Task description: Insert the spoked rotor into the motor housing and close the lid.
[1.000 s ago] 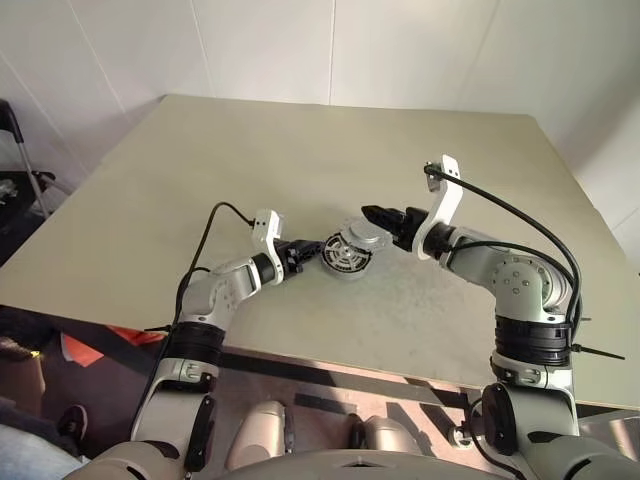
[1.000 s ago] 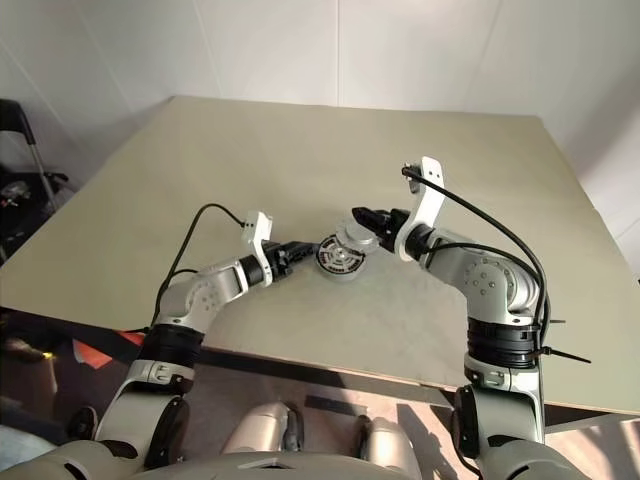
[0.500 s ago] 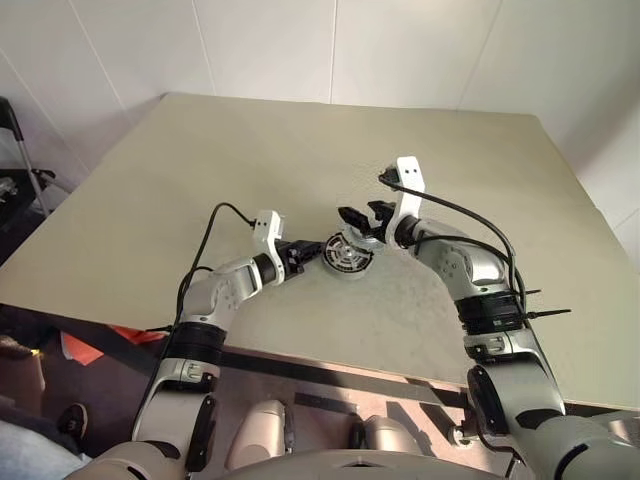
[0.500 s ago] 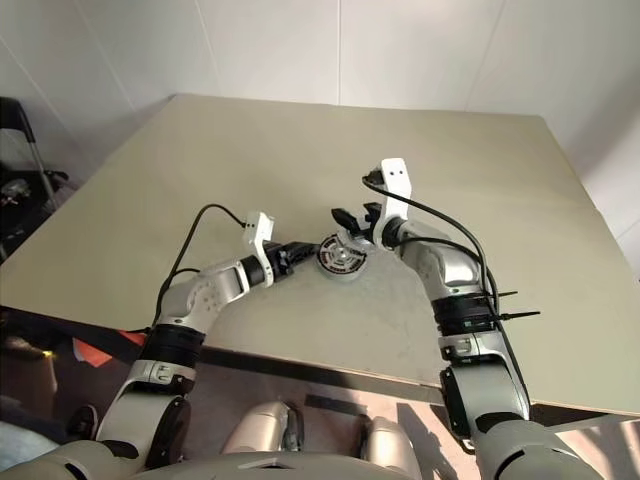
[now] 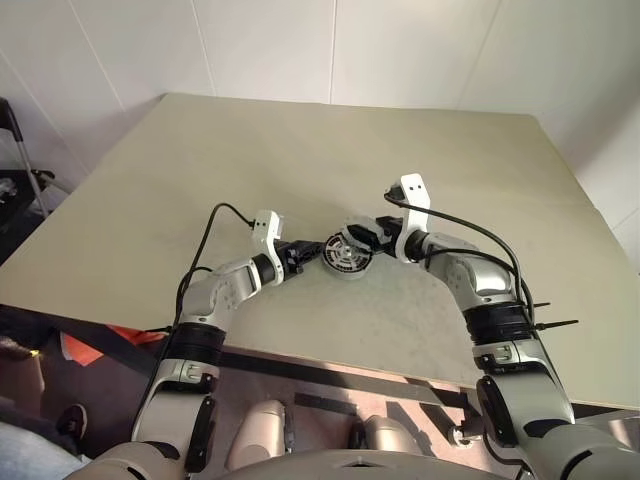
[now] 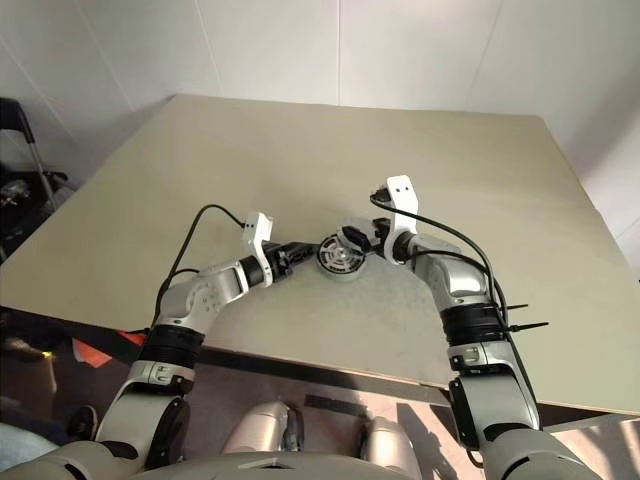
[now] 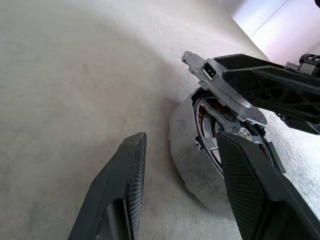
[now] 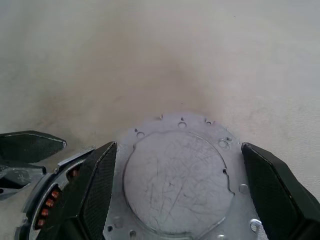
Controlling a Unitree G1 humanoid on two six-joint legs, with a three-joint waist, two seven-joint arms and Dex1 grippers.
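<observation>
Motor housing [image 5: 346, 254], a round ring with copper windings showing inside, sits on the beige table [image 5: 300, 150] between the two arms, with the grey lid [image 8: 177, 182] tilted against its right side. The left tool [image 5: 305, 252] reaches in low from the left, pointing right and slightly down, its black fingers [image 7: 120, 195] spread either side of the housing's edge. The right tool [image 5: 368, 238] reaches in from the right, angled downward, fingers spread wide around the lid.
</observation>
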